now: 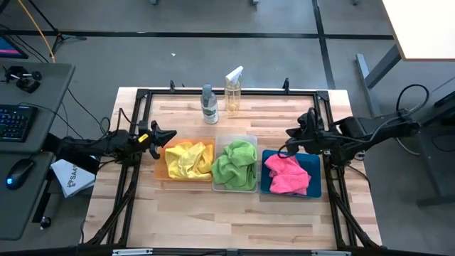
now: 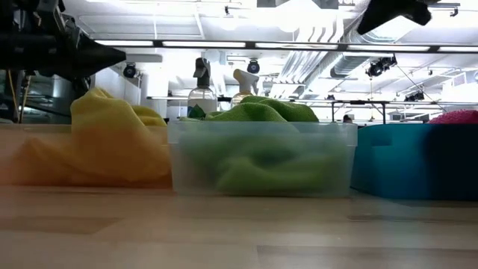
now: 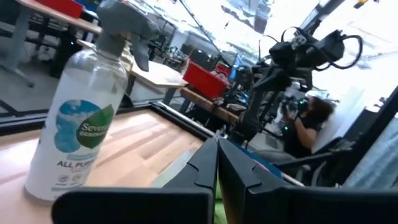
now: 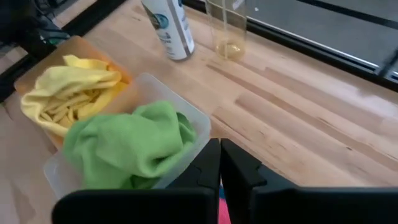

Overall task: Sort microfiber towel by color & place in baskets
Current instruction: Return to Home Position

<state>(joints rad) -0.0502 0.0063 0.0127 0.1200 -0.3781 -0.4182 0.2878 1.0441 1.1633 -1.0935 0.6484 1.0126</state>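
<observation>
Three baskets stand in a row mid-table. The orange basket (image 1: pixel 162 171) holds yellow towels (image 1: pixel 188 159), the clear basket (image 1: pixel 249 139) holds green towels (image 1: pixel 237 163), and the blue basket (image 1: pixel 315 186) holds pink towels (image 1: pixel 287 174). In the right wrist view the green towels (image 4: pixel 127 146) and yellow towels (image 4: pixel 68 93) lie heaped in their baskets. My left gripper (image 1: pixel 173 134) hovers shut over the orange basket's far left corner. My right gripper (image 1: pixel 289 133) hovers shut above the blue basket's far edge. Both grippers hold nothing.
Two spray bottles stand behind the baskets near the far edge: a clear labelled one (image 1: pixel 209 104) and a yellowish one (image 1: pixel 233 91). A black frame rims the table (image 1: pixel 213 213). Bare wood lies in front of the baskets. A person (image 3: pixel 309 118) sits beyond the table.
</observation>
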